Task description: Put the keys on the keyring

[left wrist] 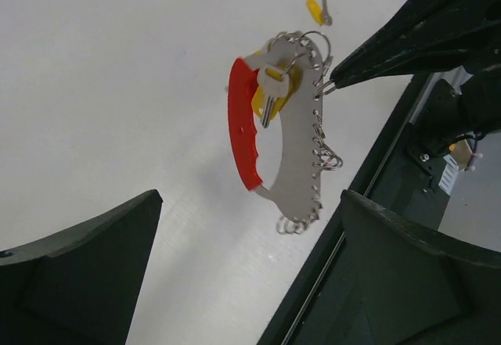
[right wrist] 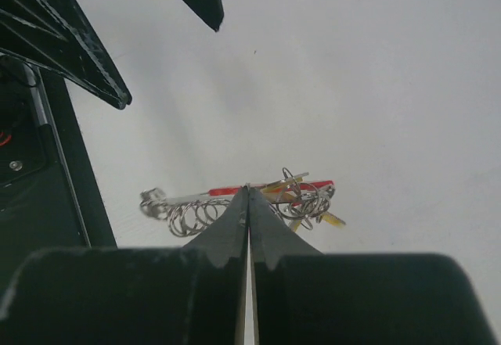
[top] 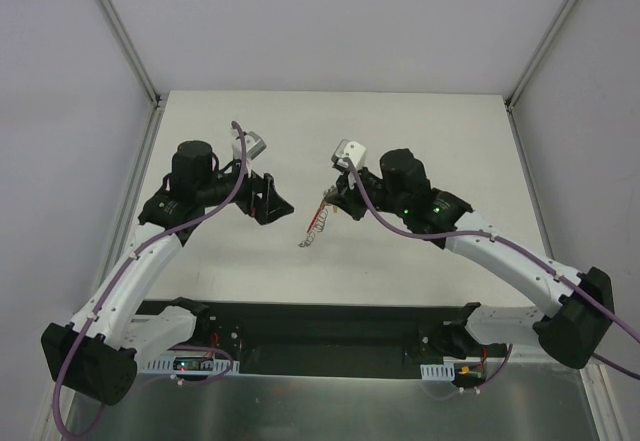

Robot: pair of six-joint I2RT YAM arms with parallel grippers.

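Note:
The keyring (left wrist: 290, 153), a silver plate edged with small rings and a red curved band, hangs from my right gripper (right wrist: 248, 191), which is shut on one of its rings. One key (left wrist: 266, 96) with a yellow head sits on it near the top. Another yellow-headed key (left wrist: 316, 9) lies loose on the white table beyond it. My left gripper (left wrist: 249, 228) is open and empty, its fingers apart a short way from the keyring's lower end. In the top view the keyring (top: 316, 223) dangles between the left gripper (top: 280, 201) and the right gripper (top: 328, 199).
The black mounting rail (top: 320, 326) runs along the table's near edge, close below the keyring in the left wrist view (left wrist: 368, 165). White walls with metal frame posts (top: 120, 31) enclose the white table (top: 330, 131).

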